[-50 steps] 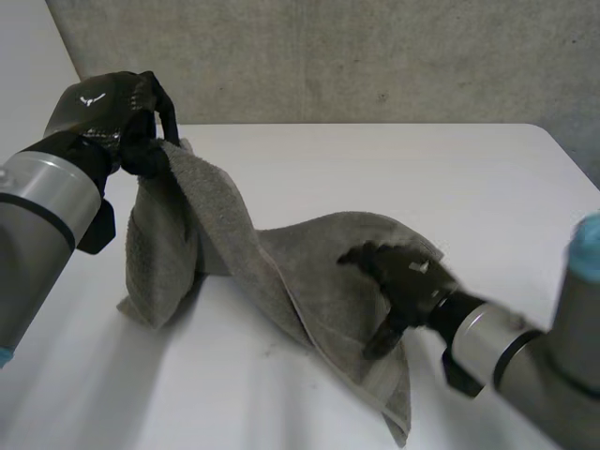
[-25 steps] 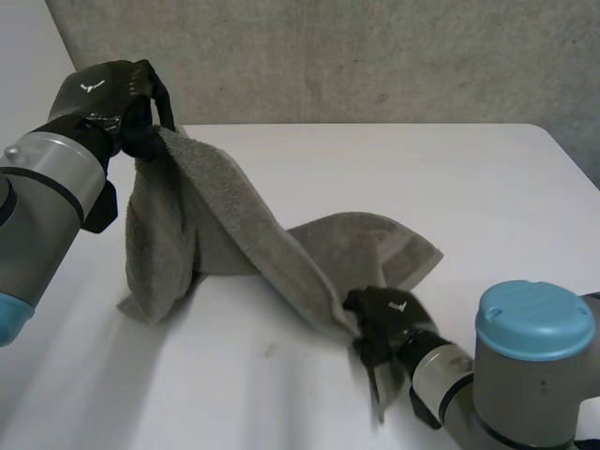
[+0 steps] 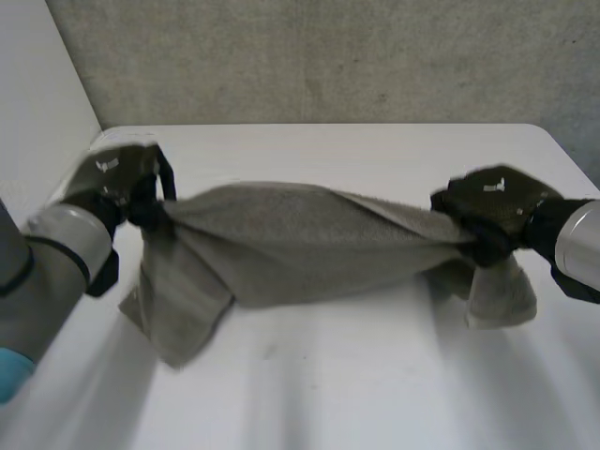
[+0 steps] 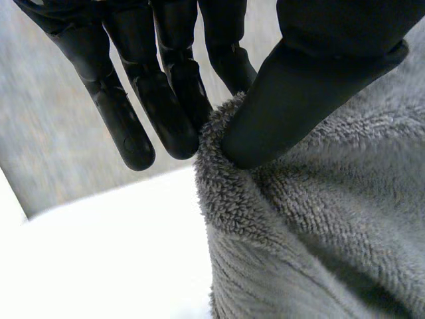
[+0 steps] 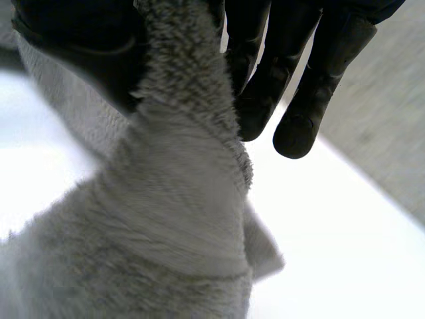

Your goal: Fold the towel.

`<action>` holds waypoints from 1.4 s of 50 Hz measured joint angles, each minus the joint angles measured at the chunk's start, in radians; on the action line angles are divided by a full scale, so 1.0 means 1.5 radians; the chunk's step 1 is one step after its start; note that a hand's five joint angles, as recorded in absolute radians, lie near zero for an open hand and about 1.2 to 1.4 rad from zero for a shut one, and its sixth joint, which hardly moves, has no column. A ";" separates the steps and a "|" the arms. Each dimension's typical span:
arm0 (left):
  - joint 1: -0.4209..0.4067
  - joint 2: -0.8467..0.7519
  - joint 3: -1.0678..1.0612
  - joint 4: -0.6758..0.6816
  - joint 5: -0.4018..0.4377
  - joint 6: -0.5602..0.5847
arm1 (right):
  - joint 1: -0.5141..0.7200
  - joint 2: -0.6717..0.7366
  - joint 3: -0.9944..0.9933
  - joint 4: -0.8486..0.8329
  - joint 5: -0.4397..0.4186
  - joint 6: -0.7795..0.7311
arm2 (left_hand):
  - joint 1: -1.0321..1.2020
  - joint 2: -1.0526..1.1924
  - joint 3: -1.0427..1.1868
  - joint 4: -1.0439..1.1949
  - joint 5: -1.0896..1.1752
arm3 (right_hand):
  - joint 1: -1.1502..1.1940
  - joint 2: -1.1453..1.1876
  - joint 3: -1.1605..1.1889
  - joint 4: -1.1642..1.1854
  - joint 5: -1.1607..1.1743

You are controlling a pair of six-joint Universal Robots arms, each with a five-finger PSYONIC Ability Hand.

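While the left hand is pinching one end of the towel between its thumb and straight fingers, the right hand is clamping the opposite end in the same way, as each wrist view is showing: in both, a thick ridge of grey pile is being squeezed against the thumb. Between the two hands the towel is hanging as a bunched, slightly twisted band, lifted off the white table and pulled fairly taut across its middle. Below each grip a loose flap is drooping toward the tabletop, the one under the left hand reaching lower and wider than the one under the right.

Judging by this, the robot is working on the stretching-out step, getting the cloth opened lengthwise before any fold is made. No neat fold is showing yet, so the task is looking early.

The next move is calling for the band to be untwisted and lowered flat, with both pinches staying firm so neither end is slipping out. After that, one end is needing to travel over to meet the other.
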 measured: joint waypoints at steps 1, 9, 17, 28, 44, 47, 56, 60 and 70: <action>0.000 -0.006 -0.005 0.001 0.000 0.000 | -0.002 0.009 -0.004 0.010 0.000 -0.014 | 0.000 0.000 0.000 0.000 0.000 | 0.000 0.000 0.000 0.000 0.000; -0.002 -0.139 0.005 0.005 0.000 0.015 | -0.003 0.152 -0.111 0.047 0.048 -0.123 | 0.000 0.000 0.000 0.000 0.000 | 0.000 0.000 0.000 0.000 0.000; -0.001 -0.232 0.215 0.008 -0.001 0.074 | 0.025 0.296 -0.406 -0.005 0.099 -0.122 | 0.000 0.000 0.001 0.000 0.000 | 0.000 0.010 0.000 0.000 0.000; 0.004 -0.239 0.608 0.044 -0.017 0.013 | 0.053 0.350 -0.745 -0.216 0.118 0.070 | 0.001 0.000 0.001 0.000 0.000 | 0.000 0.011 0.000 0.000 0.014; 0.029 -0.184 0.247 0.111 -0.097 -0.062 | 0.060 0.304 -0.439 -0.068 0.096 0.004 | 0.004 0.000 0.001 0.000 0.000 | 0.000 0.011 0.003 0.000 0.017; 0.032 -0.197 0.122 0.147 -0.089 -0.059 | 0.060 0.330 -0.347 -0.030 0.096 -0.056 | 0.004 0.000 0.001 0.000 0.000 | 0.000 0.011 0.003 0.000 0.017; 0.032 -0.249 -0.035 0.223 -0.060 -0.047 | 0.055 0.364 -0.162 -0.113 0.100 -0.097 | 0.004 0.000 0.001 0.000 0.000 | -0.022 -0.025 -0.029 -0.032 -0.032; 0.034 -0.236 -0.038 0.227 -0.056 -0.034 | 0.046 0.329 -0.096 -0.196 0.103 -0.060 | 0.005 0.000 0.001 0.000 0.000 | -0.370 -0.373 -0.371 -0.373 -0.383; 0.037 -0.182 -0.047 0.226 -0.058 -0.024 | 0.029 0.250 0.009 -0.268 0.115 0.006 | 0.005 0.000 0.001 0.000 0.000 | -0.602 -0.608 -0.612 -0.617 -0.642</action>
